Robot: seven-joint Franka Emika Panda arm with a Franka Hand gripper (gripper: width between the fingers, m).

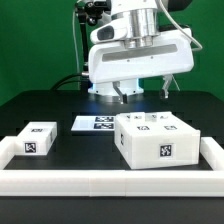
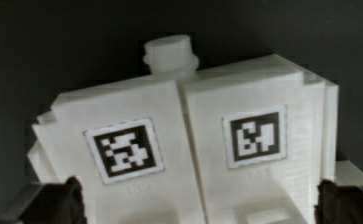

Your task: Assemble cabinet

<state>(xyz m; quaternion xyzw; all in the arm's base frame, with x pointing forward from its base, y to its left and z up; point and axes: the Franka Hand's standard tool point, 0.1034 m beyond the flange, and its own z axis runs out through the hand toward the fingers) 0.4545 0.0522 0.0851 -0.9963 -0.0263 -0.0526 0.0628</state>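
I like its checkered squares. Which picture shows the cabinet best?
The wrist view: the cabinet fills it, its two tags big and clear. The exterior view shows the whole cabinet, but small, with tiny tags.

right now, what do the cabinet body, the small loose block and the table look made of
The cabinet body looks like matte white plastic: opaque, dull, no glare, with flat black-and-white tags stuck or printed on. The small block looks like the same white plastic. The table has a black, non-glossy top; whether cloth or sheet cannot be told.
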